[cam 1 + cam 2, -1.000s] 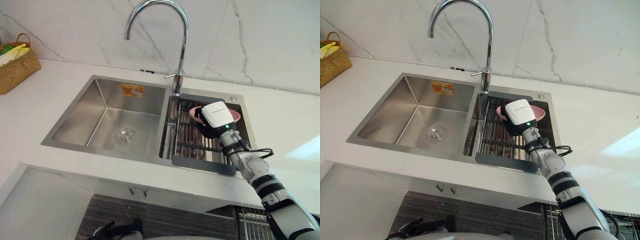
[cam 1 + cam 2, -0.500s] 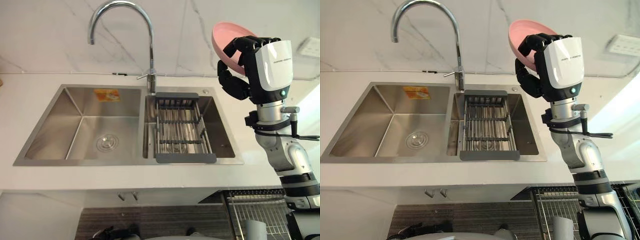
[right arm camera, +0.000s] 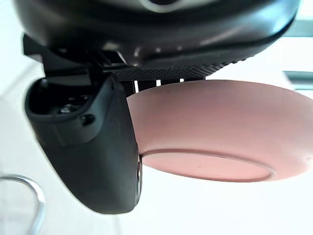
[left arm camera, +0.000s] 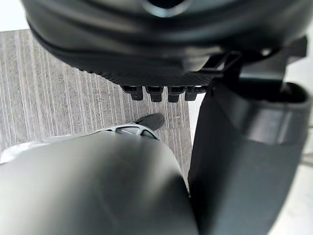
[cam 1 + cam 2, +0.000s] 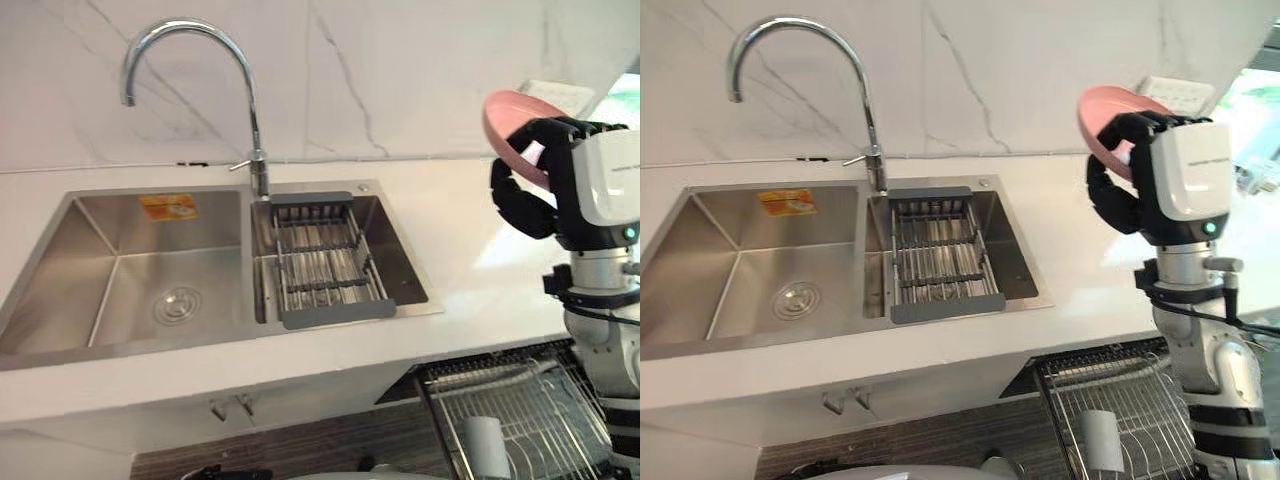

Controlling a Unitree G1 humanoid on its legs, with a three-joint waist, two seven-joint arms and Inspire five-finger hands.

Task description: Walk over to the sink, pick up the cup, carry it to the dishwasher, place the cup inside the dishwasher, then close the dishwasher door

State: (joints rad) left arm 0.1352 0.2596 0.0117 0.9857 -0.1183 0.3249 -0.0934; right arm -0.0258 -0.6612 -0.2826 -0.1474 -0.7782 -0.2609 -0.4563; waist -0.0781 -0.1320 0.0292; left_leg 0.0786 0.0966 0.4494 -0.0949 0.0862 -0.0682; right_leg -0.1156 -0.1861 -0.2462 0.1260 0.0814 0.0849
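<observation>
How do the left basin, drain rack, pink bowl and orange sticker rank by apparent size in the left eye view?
1. left basin
2. drain rack
3. pink bowl, partly hidden by the right robot hand and nearer the camera
4. orange sticker

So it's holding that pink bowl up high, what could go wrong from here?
The right hand pinches the pink bowl by its rim, tilted on edge; it might slip and fall on the counter. Lowering it into the dishwasher rack, it could knock the white cup already there.
</observation>
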